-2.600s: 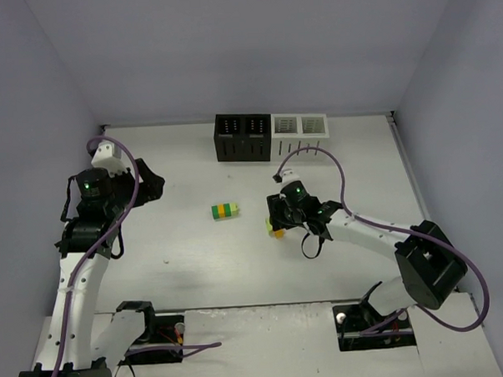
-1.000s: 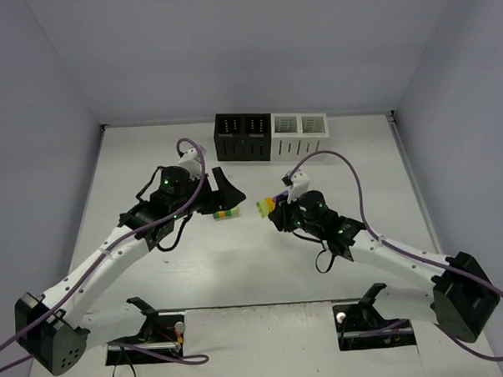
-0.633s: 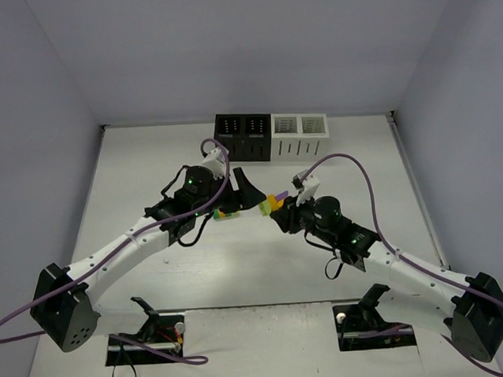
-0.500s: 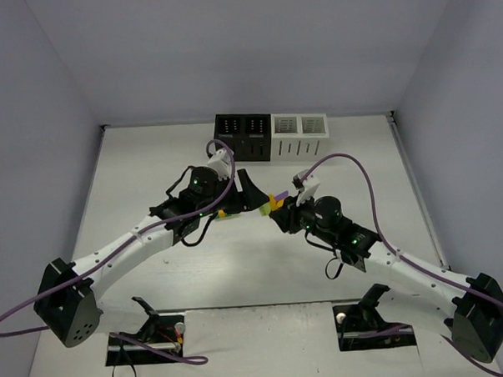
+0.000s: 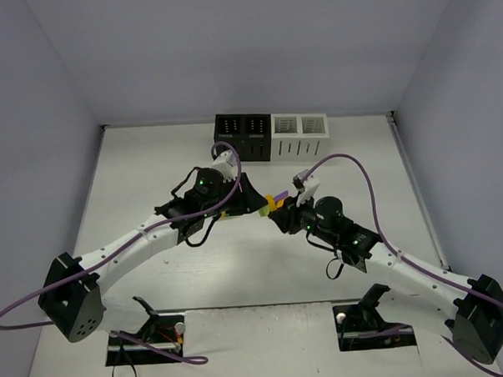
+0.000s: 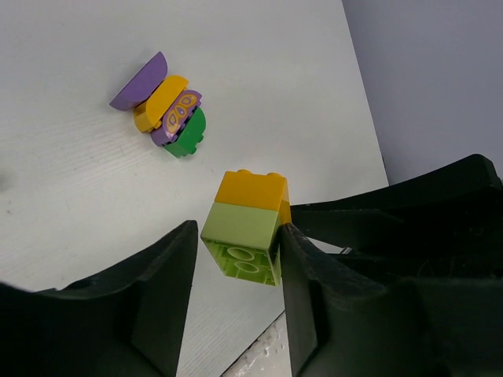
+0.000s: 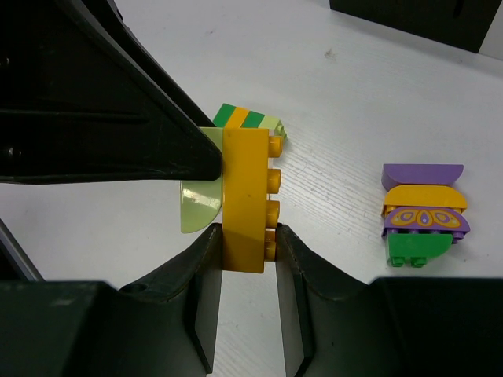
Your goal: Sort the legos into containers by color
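Observation:
A joined pair of legos, an orange-yellow brick (image 7: 244,200) with a lime green brick (image 6: 242,239) on it, hangs above the table's middle. My right gripper (image 7: 245,247) is shut on the orange-yellow brick (image 5: 274,205). From the left, my left gripper (image 6: 236,243) has its jaws against both sides of the lime green brick. A purple, orange and dark green stack (image 6: 161,106) lies on the table (image 7: 422,212). A green, orange and lime stack (image 7: 250,119) lies half hidden behind the held pair. The containers, two black (image 5: 243,137) and two white (image 5: 300,130), stand in a row at the back.
Both arms meet over the table's middle, fingertips almost touching (image 5: 267,206). Purple cables loop above each arm. Grey walls enclose the table on three sides. A corner of a black container (image 7: 409,20) shows at the right wrist view's top.
My left arm has swung right to meet the right gripper, and its jaws have closed in on the lime green brick. The right gripper has held the pair nearly still for the last half second.

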`<state>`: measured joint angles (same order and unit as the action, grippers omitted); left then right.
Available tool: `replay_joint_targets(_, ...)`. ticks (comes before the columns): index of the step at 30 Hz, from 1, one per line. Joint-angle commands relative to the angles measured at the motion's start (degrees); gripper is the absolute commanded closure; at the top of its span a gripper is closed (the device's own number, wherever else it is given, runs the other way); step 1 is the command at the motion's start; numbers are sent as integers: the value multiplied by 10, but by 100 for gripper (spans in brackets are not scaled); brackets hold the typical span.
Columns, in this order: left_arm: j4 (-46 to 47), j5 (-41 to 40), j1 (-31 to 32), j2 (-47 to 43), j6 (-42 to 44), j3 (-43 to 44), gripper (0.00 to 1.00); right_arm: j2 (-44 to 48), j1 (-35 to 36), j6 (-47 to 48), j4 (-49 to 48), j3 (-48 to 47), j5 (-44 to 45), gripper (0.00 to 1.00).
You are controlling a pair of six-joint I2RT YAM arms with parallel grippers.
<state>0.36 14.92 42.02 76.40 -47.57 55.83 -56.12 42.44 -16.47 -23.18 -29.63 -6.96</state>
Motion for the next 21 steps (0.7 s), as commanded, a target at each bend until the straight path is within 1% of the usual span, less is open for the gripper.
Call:
replay_joint_targets(1,41,-6,5,-8,13,39,63,11,3,-4,-58,-5,-7,100)
replay_joint_targets(5,42,1,5,-10,17,38,71,7,2,-3,-61,-9,-7,100)
replay_joint_targets(6,42,2,5,-10,22,38,73,6,2,-3,-63,-9,-7,100)
replay_joint_targets(8,42,3,5,-14,26,37,82,2,2,-1,-63,-11,-1,100)
replay_joint_targets(11,32,4,5,-25,38,36,88,-5,-1,4,-60,-17,14,100)
replay_joint_targets(21,-39,-38,3,-91,95,17,92,-51,-37,20,-57,-46,15,100)
